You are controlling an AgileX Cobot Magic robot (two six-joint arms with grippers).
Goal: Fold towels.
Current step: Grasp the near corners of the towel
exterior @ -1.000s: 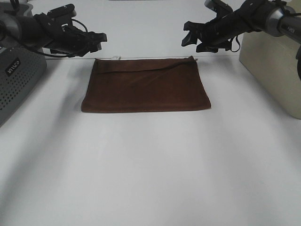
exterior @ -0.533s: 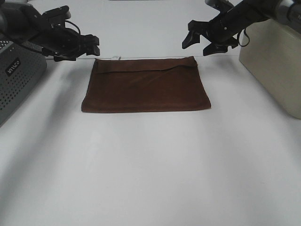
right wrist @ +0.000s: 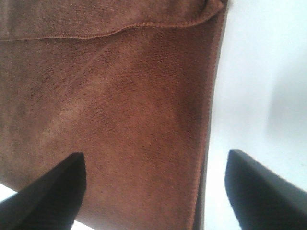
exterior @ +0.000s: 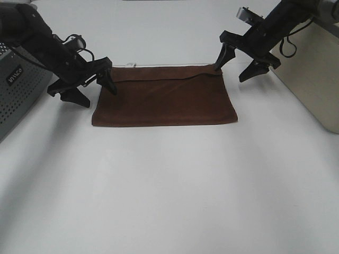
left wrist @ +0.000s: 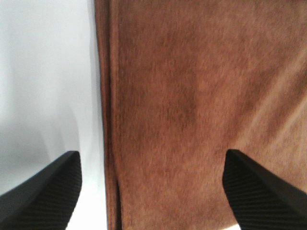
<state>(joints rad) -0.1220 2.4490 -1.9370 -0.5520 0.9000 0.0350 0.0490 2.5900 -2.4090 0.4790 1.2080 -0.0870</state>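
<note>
High camera overlooks table [exterior: 169,185]; wrist cameras, seemingly close, share towel [exterior: 164,98].

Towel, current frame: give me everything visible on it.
The towel is dark reddish-brown terry cloth, plain, folded into a flat rectangle on the white table. The top layer's stitched hem runs just short of the far edge. The open left gripper straddles its left edge, and the open right gripper straddles its right edge. Neither touches it.
</note>
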